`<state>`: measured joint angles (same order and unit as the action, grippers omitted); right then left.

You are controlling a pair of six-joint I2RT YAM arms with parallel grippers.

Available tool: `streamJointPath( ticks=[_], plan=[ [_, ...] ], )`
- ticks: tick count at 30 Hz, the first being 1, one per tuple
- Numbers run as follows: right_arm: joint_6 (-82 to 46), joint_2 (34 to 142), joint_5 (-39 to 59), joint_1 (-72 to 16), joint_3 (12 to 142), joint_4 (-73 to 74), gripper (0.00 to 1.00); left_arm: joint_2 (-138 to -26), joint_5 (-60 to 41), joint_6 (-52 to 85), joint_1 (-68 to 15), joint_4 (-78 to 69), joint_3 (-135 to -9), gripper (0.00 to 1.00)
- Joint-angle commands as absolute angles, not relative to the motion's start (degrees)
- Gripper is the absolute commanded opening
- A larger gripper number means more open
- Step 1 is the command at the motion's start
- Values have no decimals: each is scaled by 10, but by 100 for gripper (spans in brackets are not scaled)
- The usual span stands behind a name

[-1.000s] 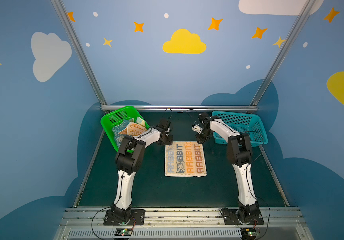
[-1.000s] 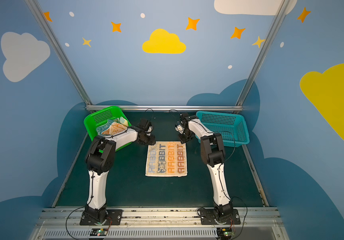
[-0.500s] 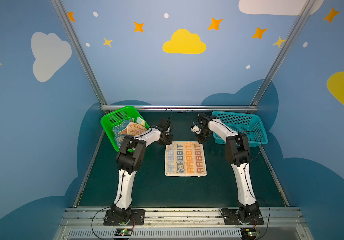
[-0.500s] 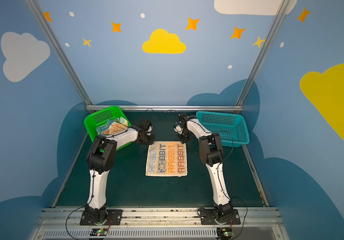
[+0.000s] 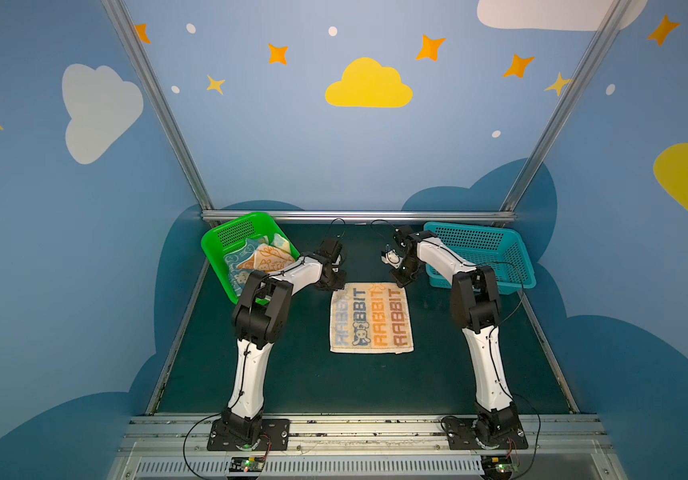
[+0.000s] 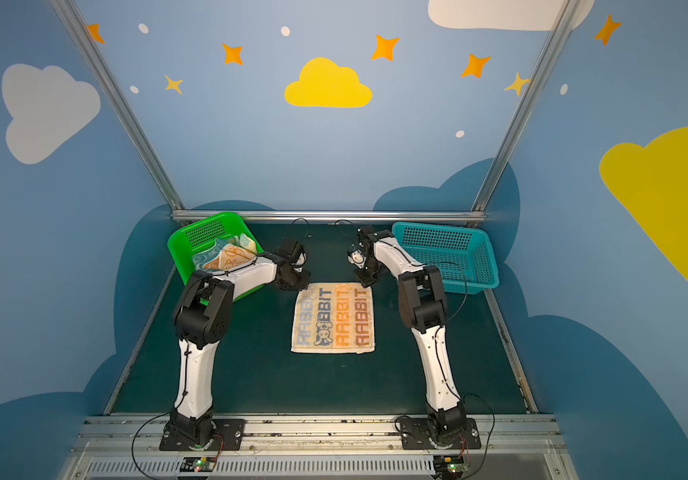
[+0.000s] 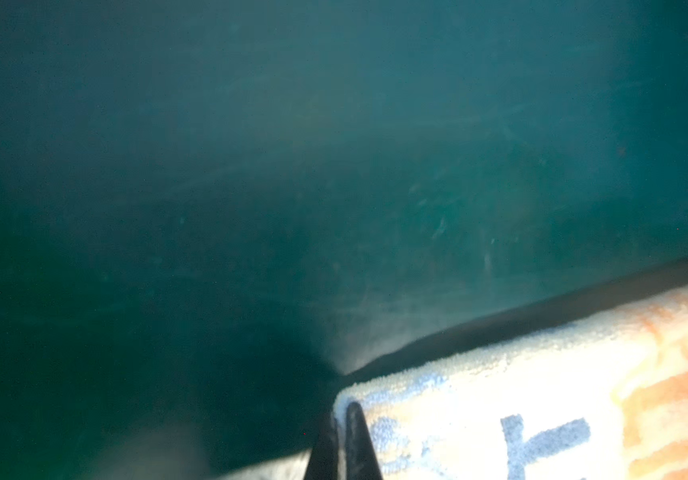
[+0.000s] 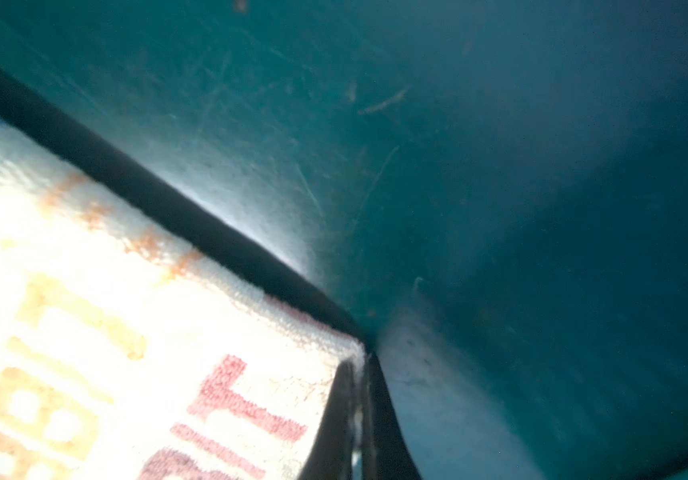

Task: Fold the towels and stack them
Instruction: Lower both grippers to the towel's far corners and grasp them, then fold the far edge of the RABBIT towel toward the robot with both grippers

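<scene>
Room: blue walls (image 5: 334, 166), painted clouds and stars.
Table: one, a dark green table (image 5: 292, 374).
Baskets: two at the back; green basket (image 5: 236, 232) on the left, teal basket (image 5: 479, 245) on the right.
Towels: one spread towel (image 5: 371, 318) flat mid-table; heaped towels (image 5: 265, 259) in the green basket, number unclear.
Claws: two; left claw (image 7: 340, 419) and right claw (image 8: 361, 374) each pinch a far corner of the spread towel.

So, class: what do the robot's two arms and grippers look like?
The left arm and right arm match: white shells, bulky black joints, thin black cables running alongside, black base plates. The left gripper and right gripper have slim black fingers tapering to tips.
</scene>
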<state>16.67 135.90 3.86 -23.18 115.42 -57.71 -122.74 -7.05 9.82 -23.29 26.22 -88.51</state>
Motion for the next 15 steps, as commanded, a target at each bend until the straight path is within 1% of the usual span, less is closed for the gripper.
streamJointPath(
  ticks=[1,11,15],
  plan=[
    [151,1300,62,-242,1118,-577,0,-1170,-50,90,-235,282,-861,4],
    [87,1179,103,-264,979,-505,0,-1030,-25,101,-236,272,-747,4],
    [54,1147,111,-272,936,-469,0,-998,1,95,-235,263,-714,4]
  ],
)
